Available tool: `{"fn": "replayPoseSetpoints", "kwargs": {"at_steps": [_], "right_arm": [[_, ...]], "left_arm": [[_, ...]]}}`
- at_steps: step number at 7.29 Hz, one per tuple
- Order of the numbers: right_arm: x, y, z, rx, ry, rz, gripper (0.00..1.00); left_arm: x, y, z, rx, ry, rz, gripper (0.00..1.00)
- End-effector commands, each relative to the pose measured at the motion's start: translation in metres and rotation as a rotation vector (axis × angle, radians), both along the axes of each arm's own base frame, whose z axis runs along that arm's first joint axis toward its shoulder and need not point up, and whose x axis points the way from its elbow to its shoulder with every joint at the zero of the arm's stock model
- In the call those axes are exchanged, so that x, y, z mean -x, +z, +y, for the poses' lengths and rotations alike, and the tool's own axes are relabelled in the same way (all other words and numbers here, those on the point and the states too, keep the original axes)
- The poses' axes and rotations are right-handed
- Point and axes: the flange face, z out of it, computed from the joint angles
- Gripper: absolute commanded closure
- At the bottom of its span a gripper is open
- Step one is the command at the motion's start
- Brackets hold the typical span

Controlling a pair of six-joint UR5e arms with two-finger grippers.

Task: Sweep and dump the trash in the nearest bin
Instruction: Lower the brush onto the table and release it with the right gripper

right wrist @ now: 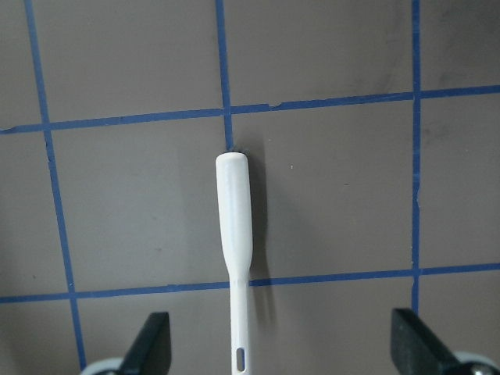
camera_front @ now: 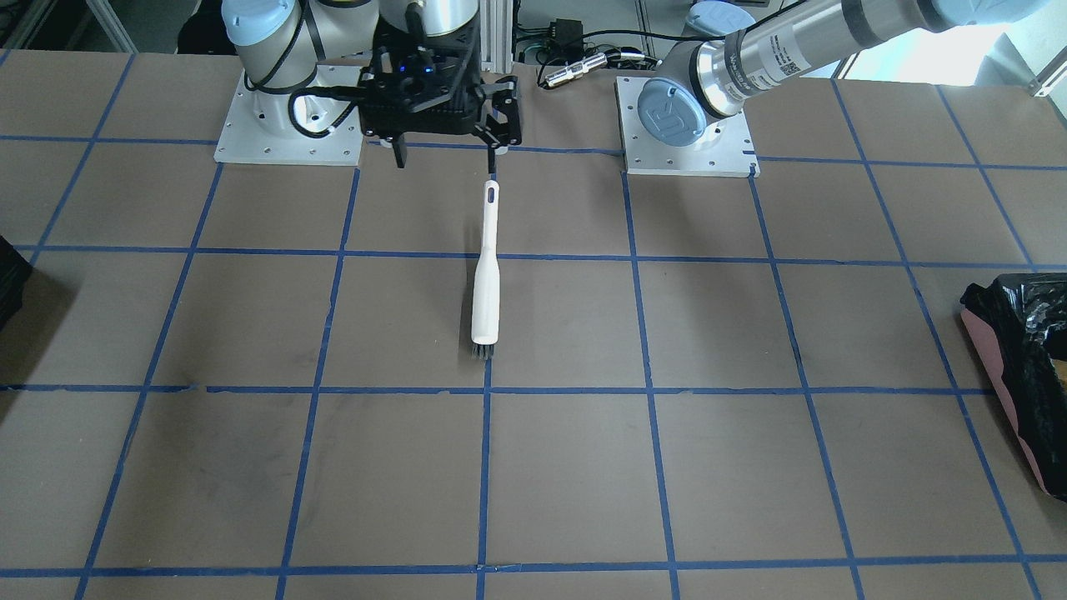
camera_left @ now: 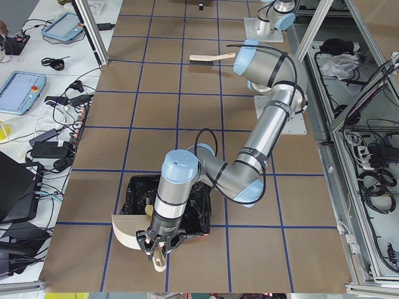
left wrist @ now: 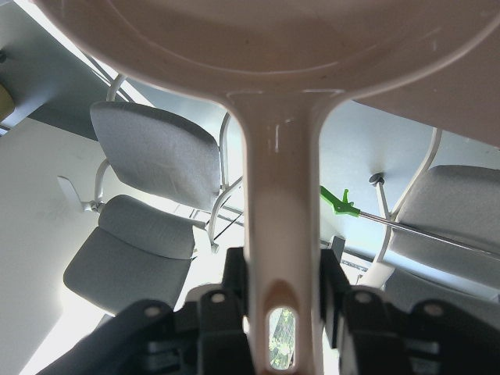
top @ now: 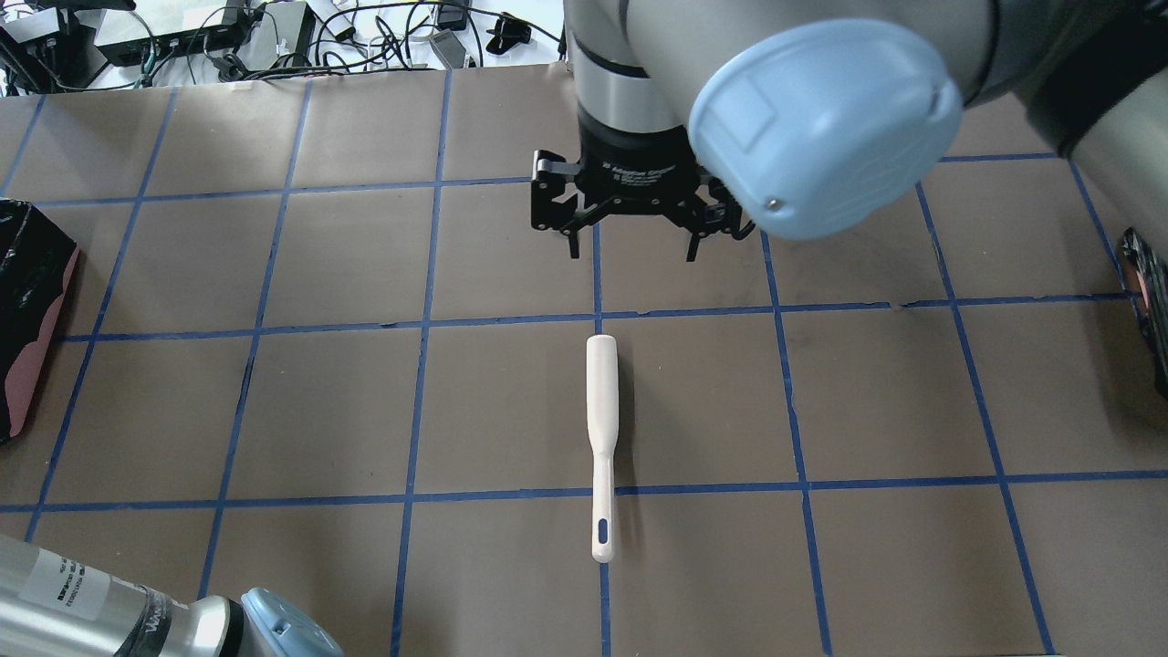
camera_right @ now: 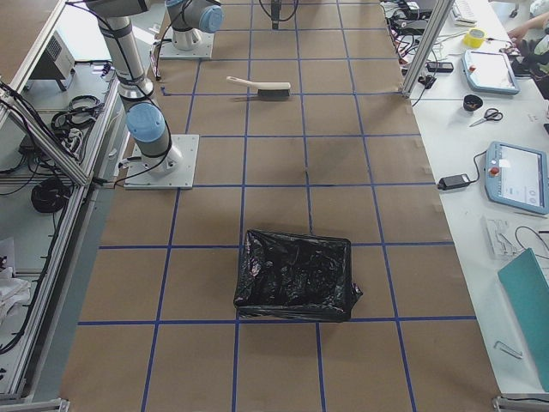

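Note:
The bin (camera_left: 187, 208), pink-walled with a crinkly black bag, stands at the table's left end; it also shows at the edge of the front view (camera_front: 1004, 375) and of the overhead view (top: 36, 338). My left gripper (camera_left: 159, 244) is shut on the handle (left wrist: 281, 234) of a cream dustpan (camera_left: 126, 230), which is tipped against the bin's near rim. A pale piece (camera_left: 149, 212) shows inside the bag; I cannot make out the other trash. My right gripper (top: 631, 253) hangs open and empty above the bristle end of the white brush (top: 601, 429).
The brush lies flat along a blue tape line in the table's middle (camera_front: 485, 283). A plain black bin (camera_right: 296, 276) stands at the table's right end. The two arm base plates (camera_front: 288, 125) are at the robot side.

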Motion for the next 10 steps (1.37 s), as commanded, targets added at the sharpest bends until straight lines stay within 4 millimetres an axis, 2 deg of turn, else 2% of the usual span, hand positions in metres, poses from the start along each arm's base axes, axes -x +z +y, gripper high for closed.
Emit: {"fn": "replayPoseSetpoints", "kwargs": {"at_steps": [1, 3, 4, 5, 6, 7, 8, 10], "right_arm": [[0.081, 0.018, -0.029, 0.033, 0.053, 0.011, 0.0], [0.136, 0.024, -0.035, 0.045, 0.075, 0.015, 0.0], [0.16, 0.025, -0.037, 0.05, 0.102, 0.017, 0.0], [0.17, 0.025, -0.035, 0.063, 0.102, 0.018, 0.0], [0.169, 0.021, -0.027, 0.058, 0.101, 0.014, 0.05], [0.169, 0.016, -0.011, 0.052, 0.099, 0.014, 0.07], [0.168, 0.019, -0.01, 0.119, 0.106, 0.017, 0.0], [0.169, 0.022, -0.013, 0.145, 0.107, 0.021, 0.0]], "left_arm": [[0.029, 0.003, -0.002, -0.008, 0.011, -0.109, 1.0], [0.039, 0.018, 0.001, -0.004, 0.003, -0.116, 1.0], [0.047, 0.04, 0.003, 0.005, -0.001, -0.127, 1.0], [0.059, 0.061, 0.006, 0.015, 0.003, -0.106, 1.0], [0.085, 0.085, -0.004, 0.051, -0.031, -0.097, 1.0], [0.106, 0.096, -0.013, 0.091, -0.001, -0.018, 1.0], [0.126, 0.098, -0.019, 0.127, 0.028, 0.109, 1.0], [0.189, 0.096, -0.031, 0.108, 0.22, 0.36, 1.0]]}}
